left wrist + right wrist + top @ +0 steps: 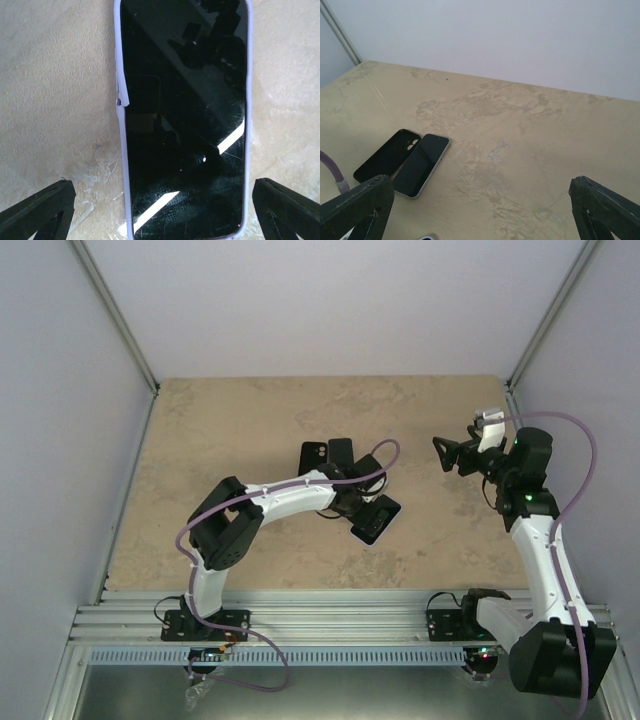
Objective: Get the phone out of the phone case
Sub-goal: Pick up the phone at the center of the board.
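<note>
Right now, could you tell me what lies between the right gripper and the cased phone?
Nothing does. In the top view only bare table separates the right gripper from the cased phone.

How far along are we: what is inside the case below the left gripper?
The phone, screen up, fills the case; only its pale rim shows. The case's floor is hidden beneath the phone.

Phone [185,125] in case [124,170] on table [250,410], empty case [387,155] beside bare phone [422,164]
</note>
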Motion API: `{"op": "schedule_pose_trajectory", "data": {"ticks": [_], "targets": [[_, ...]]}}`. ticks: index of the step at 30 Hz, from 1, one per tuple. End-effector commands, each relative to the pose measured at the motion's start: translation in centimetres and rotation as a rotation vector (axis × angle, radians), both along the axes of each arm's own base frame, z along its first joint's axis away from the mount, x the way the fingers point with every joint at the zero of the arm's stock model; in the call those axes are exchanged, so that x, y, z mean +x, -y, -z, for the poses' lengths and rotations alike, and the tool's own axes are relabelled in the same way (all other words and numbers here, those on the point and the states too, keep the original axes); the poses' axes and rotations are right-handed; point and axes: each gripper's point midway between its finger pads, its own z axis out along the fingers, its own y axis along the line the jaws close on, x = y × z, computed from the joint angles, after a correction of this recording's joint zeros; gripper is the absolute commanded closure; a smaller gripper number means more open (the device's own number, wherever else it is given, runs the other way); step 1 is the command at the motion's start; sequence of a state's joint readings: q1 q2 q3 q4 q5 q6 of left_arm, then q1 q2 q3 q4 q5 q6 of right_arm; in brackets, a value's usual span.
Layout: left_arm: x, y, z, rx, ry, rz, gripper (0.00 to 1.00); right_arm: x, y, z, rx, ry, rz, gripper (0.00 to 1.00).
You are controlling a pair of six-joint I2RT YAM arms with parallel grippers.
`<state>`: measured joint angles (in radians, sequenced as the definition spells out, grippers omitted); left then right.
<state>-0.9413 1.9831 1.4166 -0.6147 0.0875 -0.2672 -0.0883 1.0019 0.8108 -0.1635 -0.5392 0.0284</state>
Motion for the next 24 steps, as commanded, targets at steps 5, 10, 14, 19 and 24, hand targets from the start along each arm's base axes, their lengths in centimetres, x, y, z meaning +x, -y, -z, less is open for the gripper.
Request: {"op": "schedule_pose_trajectory", "data": {"ticks": [5,10,14,19,24], "targets": [[0.7,1.0,1.0,0.026,0.049,-0.051,0.01,0.4,-0.2,0.3,0.026,-0.008,-0.015,0.02],[-0.3,1.9,1.4,0.017,0.056,-0.022,0.00,0.5,-0.2,0.5,0.026,-0.012,-0.017,0.02],[-0.6,2.3,1.8,0.019,0.054,-0.015,0.00,0.5,-0.2,0.6,0.026,-0.010,-0.018,0.02],[-0.9,2.1,3.0,0.062,0.088,-0.002,0.01,0.5,-0.2,0.7,0.027,-0.013,-0.020,0.02],[-1.5,1.5,5.0,0.111,0.068,-0.006,0.01,0.4,-0.2,0.6,0.025,-0.008,-0.019,0.02]]}}
